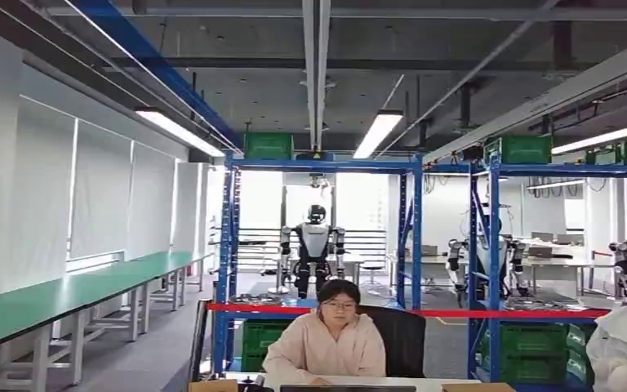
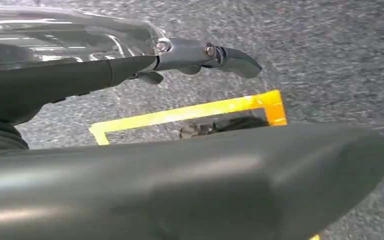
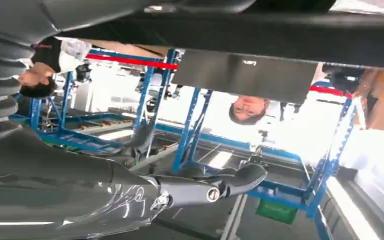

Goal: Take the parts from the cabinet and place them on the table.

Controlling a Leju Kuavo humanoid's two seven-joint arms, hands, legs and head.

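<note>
1. Head view: blue steel shelving cabinet (image 1: 320, 245) at 12 o'clock behind a seated person (image 1: 328, 343); metal parts (image 1: 253, 300) lying on its shelf at 11 o'clock.
2. Left wrist view: left hand (image 2: 130, 70) above grey floor (image 2: 330, 60), fingers (image 2: 230, 56) straight, holding nothing.
3. Right wrist view: right hand (image 3: 145, 190) likewise extended, fingers (image 3: 240, 179) apart, empty.

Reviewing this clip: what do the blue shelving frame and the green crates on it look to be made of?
Shelving frame: probably painted steel, judging by its thin blue uprights with an even coat and rows of punched holes. Green crates: likely moulded plastic, with uniform colour, a ribbed or slotted side and a matte look. Neither can be confirmed from this far off.
</note>
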